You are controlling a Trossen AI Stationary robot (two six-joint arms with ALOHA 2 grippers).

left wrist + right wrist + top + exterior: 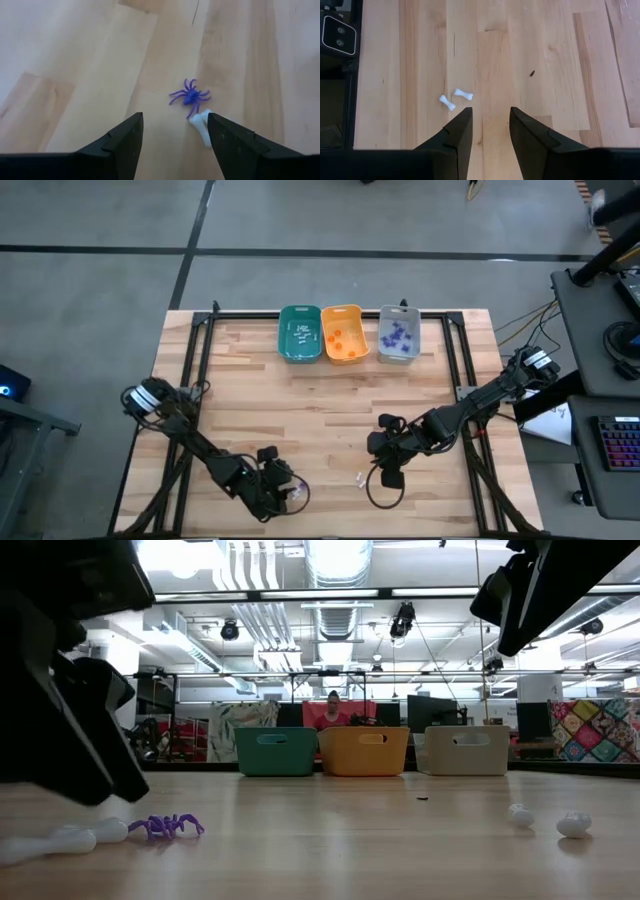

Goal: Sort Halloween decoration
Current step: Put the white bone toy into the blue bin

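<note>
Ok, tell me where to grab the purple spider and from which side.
Grip the purple spider across its small round body, coming straight down from above. It lies flat on the table with thin legs splayed all round, and two white bones lie against one side, so a sideways approach would likely catch legs or bone.

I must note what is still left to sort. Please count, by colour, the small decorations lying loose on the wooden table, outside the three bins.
Purple plastic spider: 1
White plastic bones: 4 (two lie together, and two lie beside the spider, one partly hidden)
Total: 5
</note>
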